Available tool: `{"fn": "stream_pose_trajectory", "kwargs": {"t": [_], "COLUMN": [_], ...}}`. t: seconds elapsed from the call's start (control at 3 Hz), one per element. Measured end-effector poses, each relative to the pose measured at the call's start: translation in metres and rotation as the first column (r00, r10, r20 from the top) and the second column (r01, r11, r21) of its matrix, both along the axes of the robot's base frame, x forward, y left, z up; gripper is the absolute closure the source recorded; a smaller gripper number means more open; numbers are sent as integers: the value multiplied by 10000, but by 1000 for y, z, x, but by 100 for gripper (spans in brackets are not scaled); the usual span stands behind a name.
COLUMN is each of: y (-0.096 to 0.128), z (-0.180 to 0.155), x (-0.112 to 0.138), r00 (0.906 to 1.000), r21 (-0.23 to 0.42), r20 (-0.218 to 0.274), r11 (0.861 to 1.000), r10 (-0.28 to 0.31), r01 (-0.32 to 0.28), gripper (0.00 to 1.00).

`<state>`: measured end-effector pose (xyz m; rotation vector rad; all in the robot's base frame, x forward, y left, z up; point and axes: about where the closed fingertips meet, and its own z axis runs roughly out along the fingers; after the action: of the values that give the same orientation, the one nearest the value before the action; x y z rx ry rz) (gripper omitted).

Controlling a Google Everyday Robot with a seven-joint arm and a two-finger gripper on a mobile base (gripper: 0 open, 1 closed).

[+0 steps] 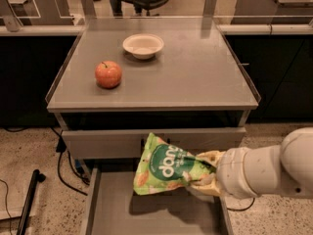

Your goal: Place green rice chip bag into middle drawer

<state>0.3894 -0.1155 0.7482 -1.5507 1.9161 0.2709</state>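
Note:
The green rice chip bag (166,168), a crinkly light-green pouch with a dark green circle and white letters, hangs in the air above the open middle drawer (112,214). My gripper (204,169) is shut on the bag's right end; its yellowish fingers (210,156) pinch the pouch from the right. The white arm reaches in from the lower right. The drawer is pulled out below the table, its flat grey floor bare where it shows, with the bag's shadow on it.
A red apple (108,74) and a white bowl (143,45) sit on the grey table top (195,77). A closed grey drawer front (102,143) lies under the top. Cables (66,163) and a black pole (29,195) lie on the floor at left.

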Motion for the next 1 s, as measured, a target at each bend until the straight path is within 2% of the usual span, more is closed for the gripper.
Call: {"fn": "stream_pose_trajectory", "kwargs": {"t": [0.33, 0.67, 1.0], "y": [20, 33, 37], "z": [-43, -71, -75], "x": [4, 36, 35], "r00": [9997, 9969, 9977], "r21": [-37, 169, 136], "r20": [189, 736, 645], "r11": [9999, 9995, 9997], "r10": [-135, -279, -202], "r01": [136, 267, 194], "gripper": [100, 100, 100]}}
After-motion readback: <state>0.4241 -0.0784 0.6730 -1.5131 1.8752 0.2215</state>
